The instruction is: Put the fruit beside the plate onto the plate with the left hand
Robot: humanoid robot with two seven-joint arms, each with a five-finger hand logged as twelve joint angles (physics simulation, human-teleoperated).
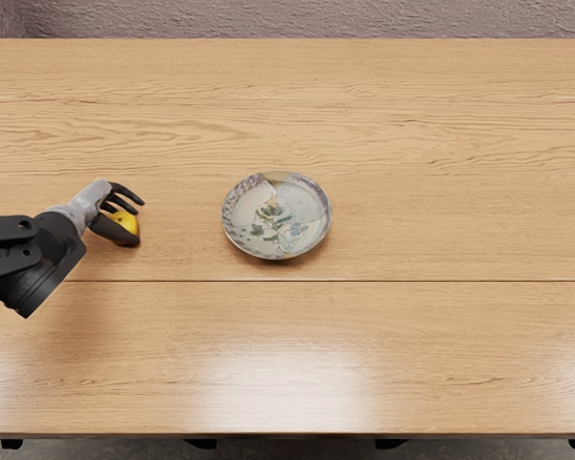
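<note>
Since my left hand (110, 209) sits right at the yellow fruit (126, 223), what matters is where the fruit lies vs my fingers (127, 197): just under them & a bit nearer the camera, tucked against the palm side, resting on the wooden table (412, 335). Fingers are apart & arched over the top of it, hooked toward the plate (228, 216), not clamped as far as I can judge, since a gap shows btw the upper fingers & the fruit. Most of the fruit is hidden by the hand, so can't tell its long axis. Plate lies to the pic's right of hand & fruit, well apart, roughly level w/ them, nothing btw. Right arm isn't in view, so left is the one placed for this. Next, I reckon: close round the fruit, lift, carry straight across rightward to the plate; risk is the fruit rolling out if the grip is shallow
</note>
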